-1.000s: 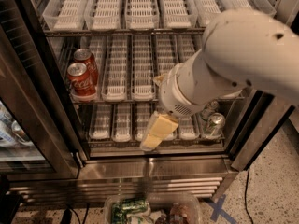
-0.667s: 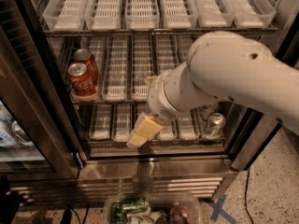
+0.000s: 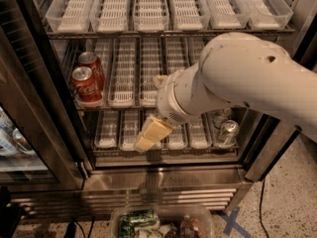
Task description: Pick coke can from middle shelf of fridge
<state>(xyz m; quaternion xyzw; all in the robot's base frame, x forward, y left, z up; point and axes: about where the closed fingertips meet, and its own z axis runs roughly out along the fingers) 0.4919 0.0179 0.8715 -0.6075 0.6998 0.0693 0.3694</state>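
Observation:
Two red coke cans stand at the left end of the middle shelf point(image 3: 130, 102), one in front point(image 3: 85, 86) and one behind it point(image 3: 92, 65). The shelf is a wire rack with long clear trays. My gripper point(image 3: 149, 135) is cream-coloured and hangs at the end of the big white arm point(image 3: 237, 78). It is in front of the lower shelf, right of and below the cans, apart from them. The arm hides the right part of the middle shelf. The fridge point(image 3: 163, 180) stands open with its steel base panel below.
The glass door point(image 3: 29, 113) stands open at the left. Silver cans point(image 3: 228, 131) sit on the lower shelf at the right. A clear bin of cans point(image 3: 161, 223) lies on the floor in front of the fridge. Blue tape point(image 3: 231, 223) marks the floor.
The arm has swung left across the fridge front, and the gripper has moved left along the lower shelf. The coke cans have not moved.

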